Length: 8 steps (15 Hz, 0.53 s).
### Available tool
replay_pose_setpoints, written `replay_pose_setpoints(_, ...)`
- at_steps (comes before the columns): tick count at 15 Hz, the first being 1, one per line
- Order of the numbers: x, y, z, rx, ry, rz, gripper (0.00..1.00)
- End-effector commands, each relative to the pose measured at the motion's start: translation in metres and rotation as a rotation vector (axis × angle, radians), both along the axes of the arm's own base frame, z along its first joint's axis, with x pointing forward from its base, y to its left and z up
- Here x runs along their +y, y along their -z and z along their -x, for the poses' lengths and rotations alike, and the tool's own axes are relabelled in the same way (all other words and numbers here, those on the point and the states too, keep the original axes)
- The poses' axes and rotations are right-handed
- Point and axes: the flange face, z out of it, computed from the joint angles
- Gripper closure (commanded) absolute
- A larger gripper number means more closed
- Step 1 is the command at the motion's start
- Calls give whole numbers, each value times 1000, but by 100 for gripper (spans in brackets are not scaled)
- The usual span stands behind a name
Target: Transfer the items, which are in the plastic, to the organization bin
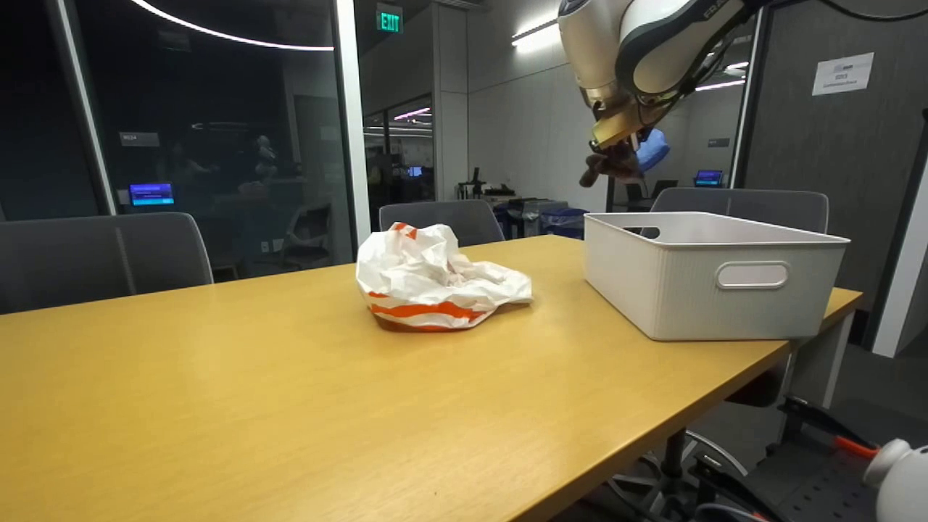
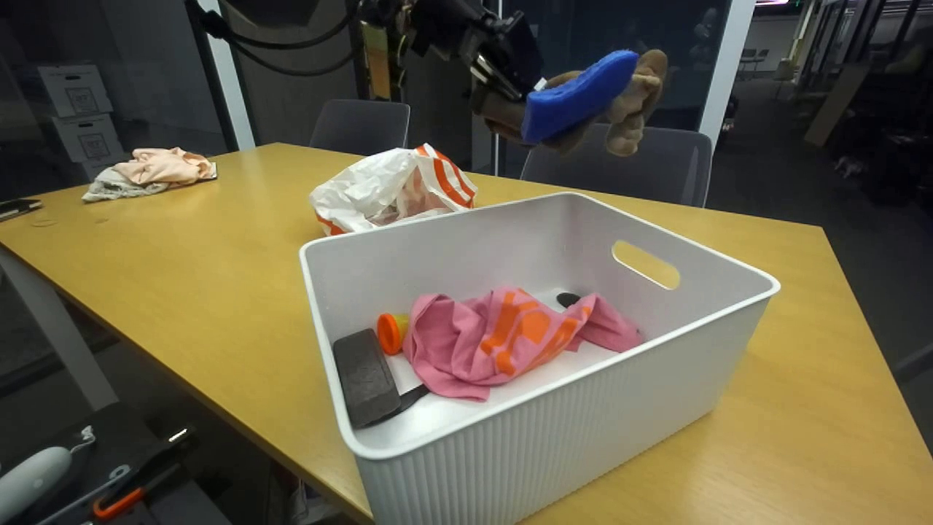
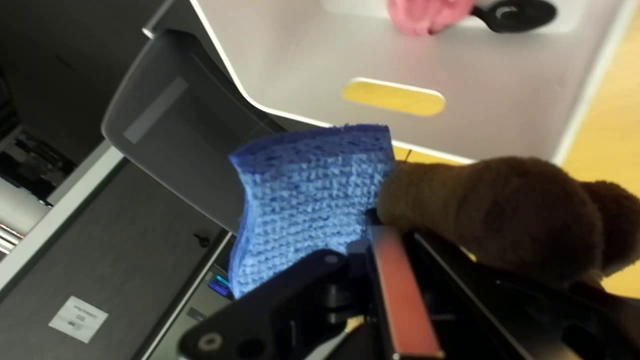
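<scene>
Transfer looks well along: bin (image 2: 547, 452) at edge of tabletop (image 2: 219, 248) holds at least 4 items (image 2: 466, 343), gripper (image 3: 392, 229) clamps sponge (image 3: 310, 200) and plush toy (image 3: 525, 215), undelivered, contents of bag (image 1: 435, 283) unclear.

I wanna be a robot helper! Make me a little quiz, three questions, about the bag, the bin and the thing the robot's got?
1. Pick one: what colour is the sponge that the tool holds up?
A) red
B) blue
C) green

2. Fill in the blank: the cloth lying in the bin is ____ with orange marks.

3. True or false: the bag sits on the table, outside the bin.

Key: 1. B; 2. pink; 3. true.
</scene>
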Motion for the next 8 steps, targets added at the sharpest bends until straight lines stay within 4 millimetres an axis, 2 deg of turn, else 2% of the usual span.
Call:
replay_pose_setpoints(1,-24,19,39,137,68,-32,95)
replay_pose_setpoints(4,-24,54,59,250,87,-103,94)
replay_pose_setpoints(5,-26,59,63,268,104,-124,69)
replay_pose_setpoints(6,-27,61,66,273,116,-128,69)
replay_pose_setpoints(8,-33,53,68,256,130,-109,55)
